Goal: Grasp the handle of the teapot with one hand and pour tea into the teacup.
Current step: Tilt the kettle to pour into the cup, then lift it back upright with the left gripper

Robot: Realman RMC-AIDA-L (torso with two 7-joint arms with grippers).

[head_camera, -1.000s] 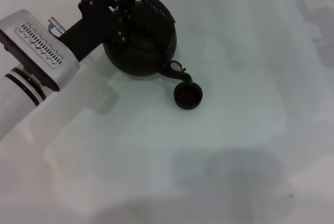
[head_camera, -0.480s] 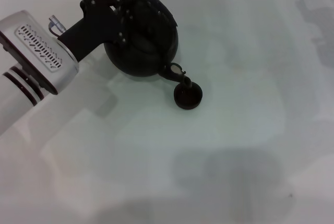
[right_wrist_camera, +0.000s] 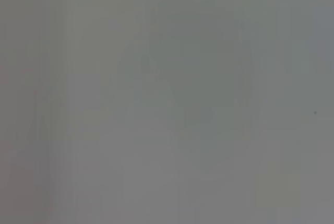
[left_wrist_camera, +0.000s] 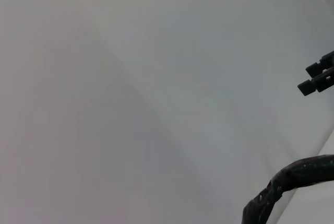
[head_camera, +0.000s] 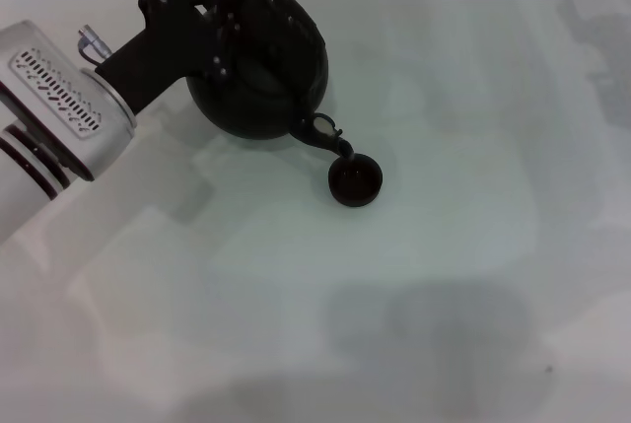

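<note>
Risk of spilling onto the white table (head_camera: 444, 275) if tipped faster, since the teacup (head_camera: 355, 182) is tiny and the spout (head_camera: 330, 135) hangs just above its far rim. Cup contents too dark to judge; no stream visible. Farther back, teapot (head_camera: 258, 63) lifted and tilted toward the cup, lid apparently in place, contents hidden. Left tool (head_camera: 212, 24) clamped on the handle (left_wrist_camera: 284, 185) over the pot; slipping would swing the pot. Right tool out of sight.
</note>
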